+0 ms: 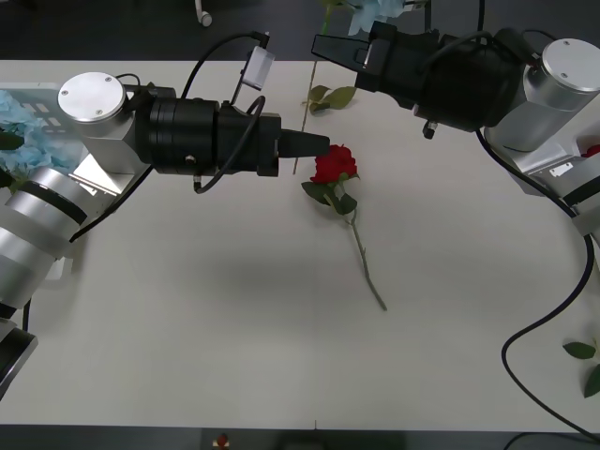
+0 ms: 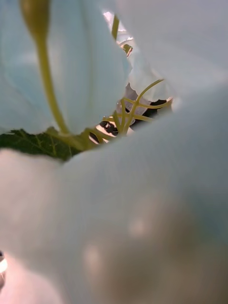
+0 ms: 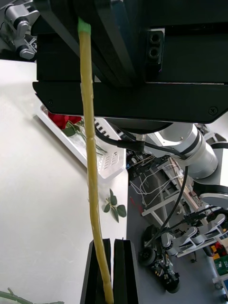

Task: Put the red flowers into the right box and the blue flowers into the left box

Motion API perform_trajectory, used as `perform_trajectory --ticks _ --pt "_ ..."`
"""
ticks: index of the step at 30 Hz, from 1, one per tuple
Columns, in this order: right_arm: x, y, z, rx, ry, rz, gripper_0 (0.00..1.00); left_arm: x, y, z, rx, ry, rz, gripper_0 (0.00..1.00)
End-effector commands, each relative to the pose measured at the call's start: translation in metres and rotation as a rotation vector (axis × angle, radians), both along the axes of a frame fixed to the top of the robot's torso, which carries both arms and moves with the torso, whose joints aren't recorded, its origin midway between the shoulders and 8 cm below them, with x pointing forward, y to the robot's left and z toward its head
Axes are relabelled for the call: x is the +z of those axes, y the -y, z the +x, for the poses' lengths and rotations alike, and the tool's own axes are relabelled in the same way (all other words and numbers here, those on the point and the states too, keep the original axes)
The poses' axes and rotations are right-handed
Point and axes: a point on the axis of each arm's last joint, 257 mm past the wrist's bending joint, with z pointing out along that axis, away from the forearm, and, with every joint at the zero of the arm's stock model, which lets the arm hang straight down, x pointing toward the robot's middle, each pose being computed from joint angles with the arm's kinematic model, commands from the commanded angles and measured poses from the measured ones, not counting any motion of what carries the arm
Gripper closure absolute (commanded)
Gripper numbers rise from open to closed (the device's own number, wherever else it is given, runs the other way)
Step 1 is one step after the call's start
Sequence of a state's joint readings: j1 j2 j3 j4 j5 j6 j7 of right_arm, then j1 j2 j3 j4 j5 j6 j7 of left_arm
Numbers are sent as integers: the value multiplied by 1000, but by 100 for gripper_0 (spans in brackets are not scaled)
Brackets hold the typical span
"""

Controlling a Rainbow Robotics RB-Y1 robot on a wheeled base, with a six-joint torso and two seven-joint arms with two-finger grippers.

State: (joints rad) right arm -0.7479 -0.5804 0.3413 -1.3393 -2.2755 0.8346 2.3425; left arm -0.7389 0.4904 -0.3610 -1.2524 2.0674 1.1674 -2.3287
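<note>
While unfilled elsewhere, left box [image 1: 94, 178] with blue flowers [image 1: 23, 127]

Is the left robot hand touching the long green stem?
Touching. In the left wrist view the left gripper has its black fingers closed together at the bottom edge, and the stem runs down between them.

Out-of-focus pale blue petals [image 2: 142, 213] press against the right wrist camera, hiding that gripper's fingers. In the front view, the held blue flower's bloom [image 1: 375, 11] is cut off by the top edge, and the left box [image 1: 28, 89] by the left edge.
</note>
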Motion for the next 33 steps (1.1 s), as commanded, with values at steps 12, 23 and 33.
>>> perform_trajectory --ticks 12,23,33 --pt "26 51 11 -53 167 -217 27 22 -14 1 8 -19 -19 100" --pt "3 77 1 -11 235 -398 8 27 -111 21 82 68 180 100" --pt "-48 122 -21 82 142 -724 8 44 -266 29 262 132 517 100"
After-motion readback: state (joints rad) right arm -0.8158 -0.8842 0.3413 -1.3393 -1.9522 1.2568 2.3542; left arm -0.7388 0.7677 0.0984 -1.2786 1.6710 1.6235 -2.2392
